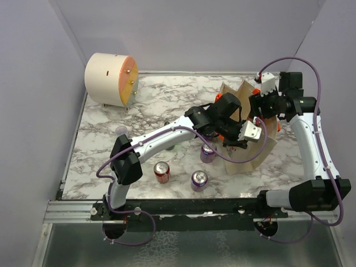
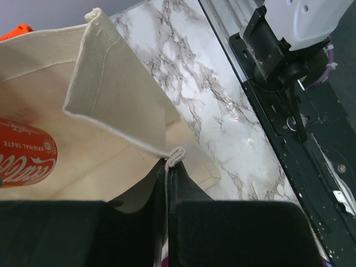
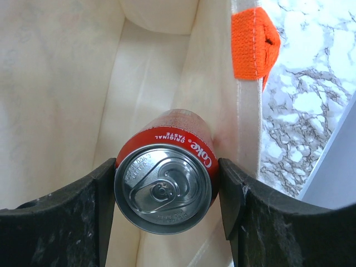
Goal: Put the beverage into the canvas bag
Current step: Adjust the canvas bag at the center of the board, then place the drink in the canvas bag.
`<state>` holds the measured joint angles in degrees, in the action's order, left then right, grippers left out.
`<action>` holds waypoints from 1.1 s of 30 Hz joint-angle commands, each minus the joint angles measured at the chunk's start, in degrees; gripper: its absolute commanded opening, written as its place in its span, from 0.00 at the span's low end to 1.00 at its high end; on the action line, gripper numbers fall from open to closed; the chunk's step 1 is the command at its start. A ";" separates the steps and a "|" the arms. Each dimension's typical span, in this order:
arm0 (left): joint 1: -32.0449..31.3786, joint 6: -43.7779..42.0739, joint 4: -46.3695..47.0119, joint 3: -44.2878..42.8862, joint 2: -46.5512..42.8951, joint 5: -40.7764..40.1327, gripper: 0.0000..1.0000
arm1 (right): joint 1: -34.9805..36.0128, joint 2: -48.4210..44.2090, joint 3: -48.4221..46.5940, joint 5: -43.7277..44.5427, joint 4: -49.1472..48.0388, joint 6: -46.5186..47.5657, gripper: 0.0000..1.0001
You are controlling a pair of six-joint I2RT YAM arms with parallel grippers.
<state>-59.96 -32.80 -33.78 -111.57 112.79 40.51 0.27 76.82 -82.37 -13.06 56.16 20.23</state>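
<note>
The beverage point(image 3: 165, 186) is a red Coke can, seen from its silver top, and my right gripper point(image 3: 167, 188) is shut on it, one black finger against each side. Can and gripper hang inside the canvas bag point(image 3: 67, 94), whose orange handle point(image 3: 253, 44) shows at the upper right. In the left wrist view my left gripper point(image 2: 167, 192) is shut on the canvas bag's rim point(image 2: 173, 157), pinching the hem where two walls meet. The beverage point(image 2: 22, 158) shows inside at the left. From above, the canvas bag point(image 1: 261, 153) stands open at centre right with both grippers at its mouth.
Loose on the marble table point(image 1: 156, 100) near the front are a red can point(image 1: 162, 171) and two purple cans point(image 1: 199, 179) point(image 1: 208, 151). A cream drum point(image 1: 109, 79) lies at the back left. Grey walls close in the back and sides.
</note>
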 commanded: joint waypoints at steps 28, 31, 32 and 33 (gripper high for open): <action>15.23 27.25 17.58 9.07 -14.23 -15.47 0.85 | 0.46 3.39 -5.48 -12.97 -11.58 -8.10 0.09; 16.20 34.11 19.00 7.63 -11.95 -22.02 0.87 | 1.22 3.33 -4.82 -12.87 -12.18 -6.16 0.09; 16.61 36.38 19.46 7.24 -11.18 -23.27 0.87 | 1.61 3.06 -4.30 -12.49 -12.83 -5.56 0.09; 16.94 38.28 19.82 6.66 -10.43 -24.90 0.87 | 1.98 2.67 -3.71 -12.10 -13.41 -5.02 0.08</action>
<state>-43.09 -6.39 -18.39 -102.74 99.61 24.47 0.86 81.10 -84.93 -23.35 49.36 13.39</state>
